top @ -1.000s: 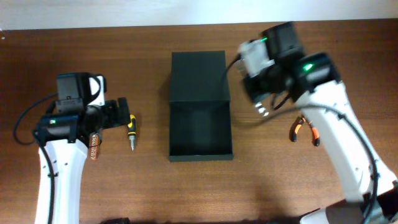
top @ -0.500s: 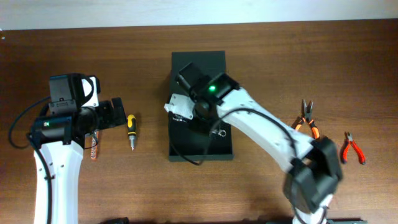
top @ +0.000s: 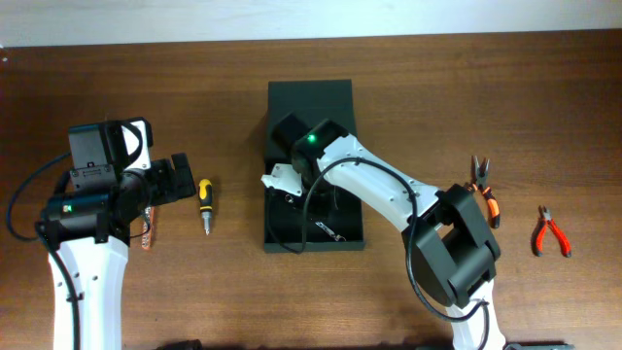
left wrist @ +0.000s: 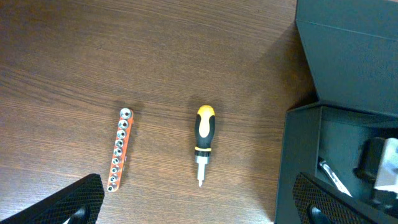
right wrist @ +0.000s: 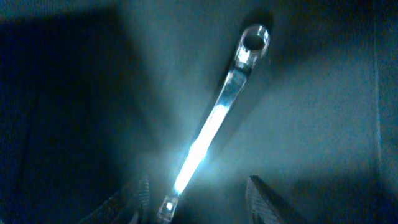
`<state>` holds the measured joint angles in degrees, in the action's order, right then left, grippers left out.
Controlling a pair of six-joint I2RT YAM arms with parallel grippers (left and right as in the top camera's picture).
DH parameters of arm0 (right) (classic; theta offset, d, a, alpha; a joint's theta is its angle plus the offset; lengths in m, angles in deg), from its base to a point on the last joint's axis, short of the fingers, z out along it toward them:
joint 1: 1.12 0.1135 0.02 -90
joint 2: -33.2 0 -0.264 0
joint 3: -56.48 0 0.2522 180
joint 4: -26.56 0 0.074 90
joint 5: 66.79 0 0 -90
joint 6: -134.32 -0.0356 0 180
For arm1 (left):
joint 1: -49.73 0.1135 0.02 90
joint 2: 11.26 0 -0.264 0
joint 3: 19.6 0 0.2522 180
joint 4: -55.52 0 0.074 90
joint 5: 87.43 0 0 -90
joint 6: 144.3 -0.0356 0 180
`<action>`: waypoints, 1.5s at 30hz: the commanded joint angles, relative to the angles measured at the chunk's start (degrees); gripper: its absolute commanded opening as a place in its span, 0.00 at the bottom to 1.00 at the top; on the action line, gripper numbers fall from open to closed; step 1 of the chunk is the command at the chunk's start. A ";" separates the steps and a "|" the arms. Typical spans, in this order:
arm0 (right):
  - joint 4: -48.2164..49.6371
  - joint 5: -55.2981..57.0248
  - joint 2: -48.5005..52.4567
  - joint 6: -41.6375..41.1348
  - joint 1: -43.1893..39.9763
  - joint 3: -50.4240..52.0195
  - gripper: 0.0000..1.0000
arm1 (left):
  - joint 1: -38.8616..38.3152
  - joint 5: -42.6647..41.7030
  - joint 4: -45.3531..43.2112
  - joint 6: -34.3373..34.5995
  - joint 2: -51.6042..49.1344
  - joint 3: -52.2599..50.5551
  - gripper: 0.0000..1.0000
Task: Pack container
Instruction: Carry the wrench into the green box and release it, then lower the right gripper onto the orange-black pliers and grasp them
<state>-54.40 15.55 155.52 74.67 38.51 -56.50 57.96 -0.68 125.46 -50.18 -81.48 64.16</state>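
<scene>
- Container (top: pixel 313 245) sits at table centre, open, with its flap lid (top: pixel 309 112) laid flat on the far side.
- Step in hand is judged to be the setting-down of a wrench (right wrist: pixel 217 112) on the container floor. The tool lies flat there, ring end pointing away from the fingers.
- Right gripper (right wrist: pixel 199 204) is about half open and still opening. The near end of the wrench lies between its fingers (right wrist: pixel 134 200), close to one of them, but no clamping is seen, so the tool is judged released.
- To finish well, the jaws should be kept apart and the wrist raised straight up, so that the wrench is not dragged and the walls are not clipped. Swinging outward is best left until the rim is cleared.
- Right arm pose: reached across from its own side, forearm slanted over the box, wrist dipped inside and pointed down at the floor.
- Left gripper (top: pixel 188 176) is held wide apart and empty, hovering over bare table beside the box and aimed toward it.
- Screwdriver (left wrist: pixel 205 143) and orange bit strip (left wrist: pixel 118 149) lie just ahead of the left gripper, near each other but apart.
- Two pliers, orange-handled (top: pixel 483 187) and red-handled (top: pixel 550 233), are seen unpacked at the right side, well apart from the box.
</scene>
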 commanded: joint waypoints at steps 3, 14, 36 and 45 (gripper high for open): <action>-9.79 4.72 -9.35 -9.51 -4.68 -15.06 0.54 | 0.31 -0.85 0.02 0.50 0.98 1.09 0.99; -27.85 13.55 -22.56 -47.19 -40.28 -27.93 0.84 | 0.31 -0.87 0.00 0.50 0.98 1.09 0.99; 0.96 3.30 -23.50 -44.37 -54.16 25.57 0.87 | 0.31 -0.85 0.02 0.50 0.98 1.09 0.99; 12.02 3.13 -23.50 -44.33 -51.21 33.77 0.88 | 0.31 -0.87 0.07 0.52 0.98 1.09 0.99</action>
<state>-43.87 19.00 132.60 30.76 -15.14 -23.15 57.96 -0.70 125.62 -50.18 -81.33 64.27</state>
